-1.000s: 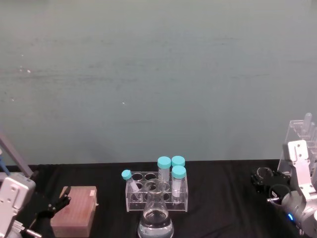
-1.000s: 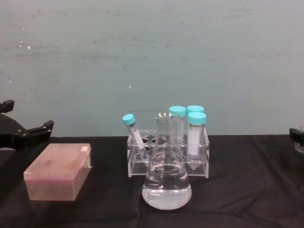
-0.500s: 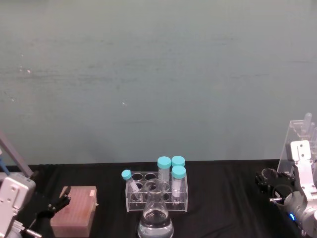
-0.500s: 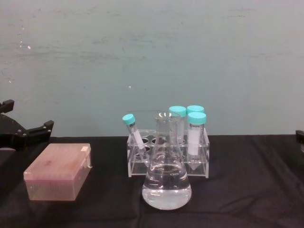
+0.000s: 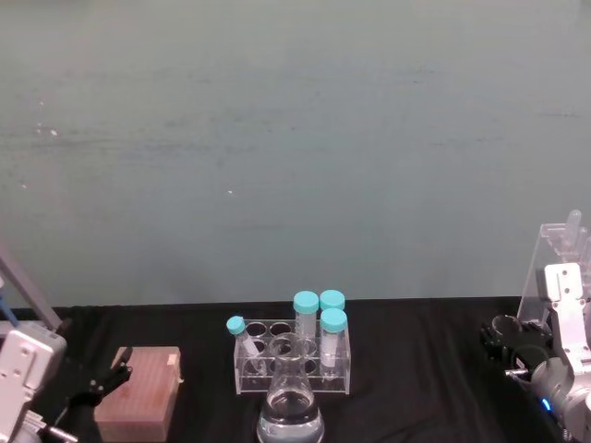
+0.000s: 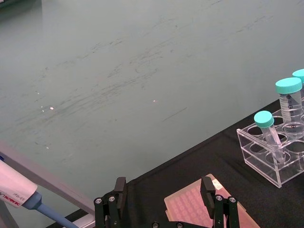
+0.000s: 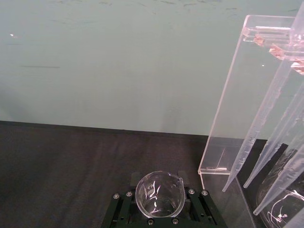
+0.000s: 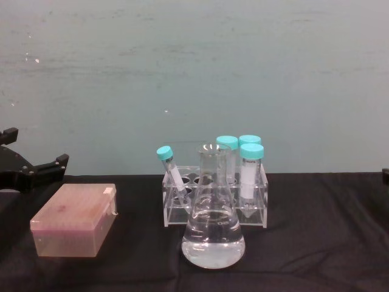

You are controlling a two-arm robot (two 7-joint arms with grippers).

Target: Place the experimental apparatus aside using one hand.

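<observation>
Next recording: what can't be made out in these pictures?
- Base of the small beaker: right wrist view, hidden by the right gripper; resting or lifted, cannot tell.
- The pipette rack: head view, cut off by the right edge.
- Middle of the tube rack: chest view, behind the conical flask.

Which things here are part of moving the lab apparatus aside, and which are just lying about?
Job: small clear glass beaker in right gripper; tall clear acrylic pipette rack; clear conical glass flask.
Lying about: clear rack of teal-capped tubes; pink tip box; left gripper parked beside it.
</observation>
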